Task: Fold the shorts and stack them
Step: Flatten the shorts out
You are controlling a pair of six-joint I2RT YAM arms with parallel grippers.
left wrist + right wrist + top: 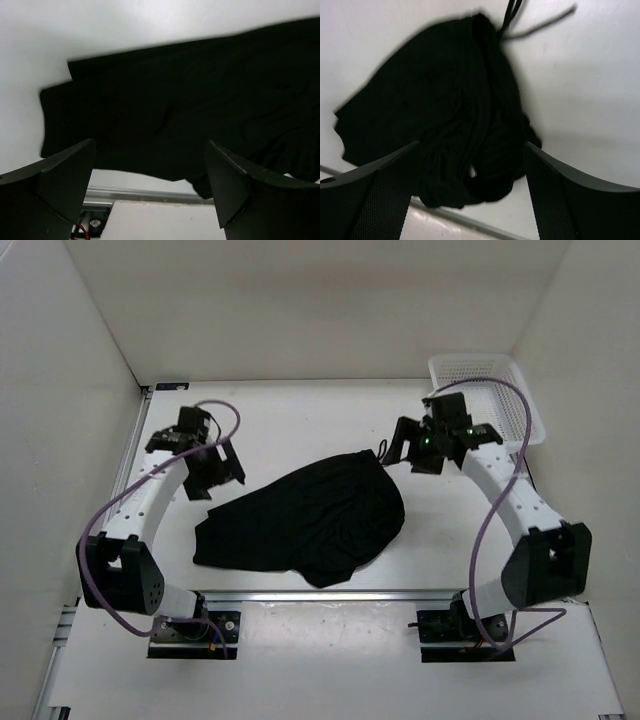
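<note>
The black shorts (pixel 305 520) lie in a loosely bunched heap on the white table between the two arms. Their drawstring (pixel 540 26) trails off the far right end. My left gripper (pixel 215 475) hangs just past the shorts' left end, its jaws wide open and empty. In the left wrist view the shorts (pixel 200 110) spread flat below the open gripper (pixel 150 192). My right gripper (pixel 405 452) hovers by the drawstring end, also open with nothing held. From the right wrist the rumpled shorts (pixel 450 110) lie beneath the open gripper (pixel 472 192).
A white mesh basket (pixel 487 390) stands at the back right corner, behind the right arm. An aluminium rail (pixel 330 593) runs along the near table edge, just below the shorts. White walls enclose the table on three sides.
</note>
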